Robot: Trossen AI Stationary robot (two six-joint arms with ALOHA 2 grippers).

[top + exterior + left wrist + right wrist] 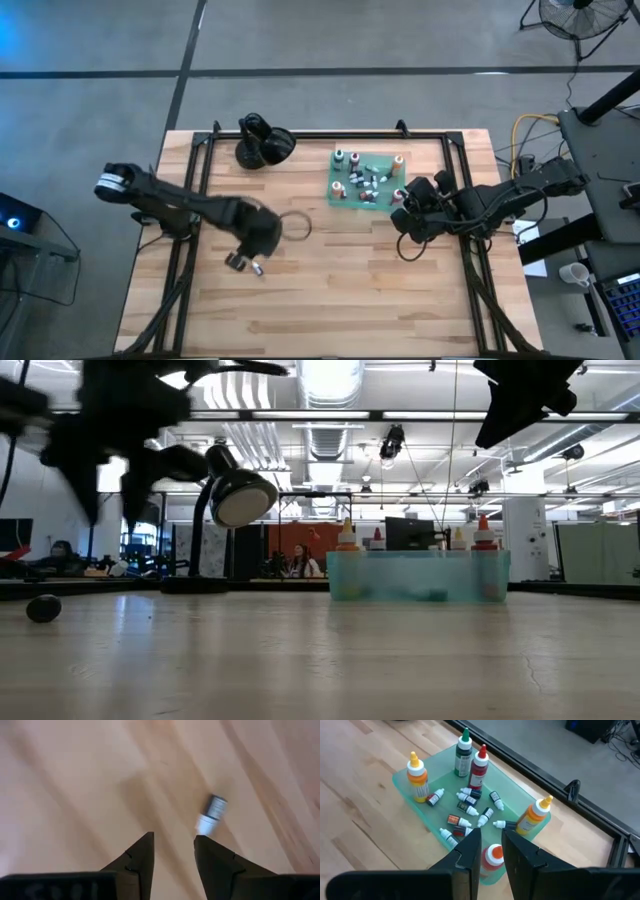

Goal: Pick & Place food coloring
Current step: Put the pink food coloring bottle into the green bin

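1. Scattered across the floor of a shallow teal-green tray (405,782), about a dozen tiny food coloring bottles (470,807) lie on their sides, with white, dark and orange bodies and small caps.
2. Standing among them in the same tray are larger squeeze bottles: an orange one (417,777) at one corner, a green one (463,755) and a dark red one (478,767) side by side at the far edge, a second orange one (535,815) at another corner, and a red one with a white top (492,857) at the near rim.
3. Apart from the set, one small bottle (212,813) with a grey body and a white end lies alone on the bare wooden table (330,290), well away from the tray, on the left arm's side.
4. Over that stray bottle hovers the left gripper (172,850), fingers parted with only the table between them; the bottle lies just beyond the fingertips and is not gripped.
5. At the tray's near edge, the right gripper (490,842) hangs above the red bottle, fingers drawn close together and holding nothing.
6. From above, the tray sits near the table's far edge, right of centre, with the right arm beside it.
7. Near the far edge, left of the tray, rests a glossy black rounded object (262,143).
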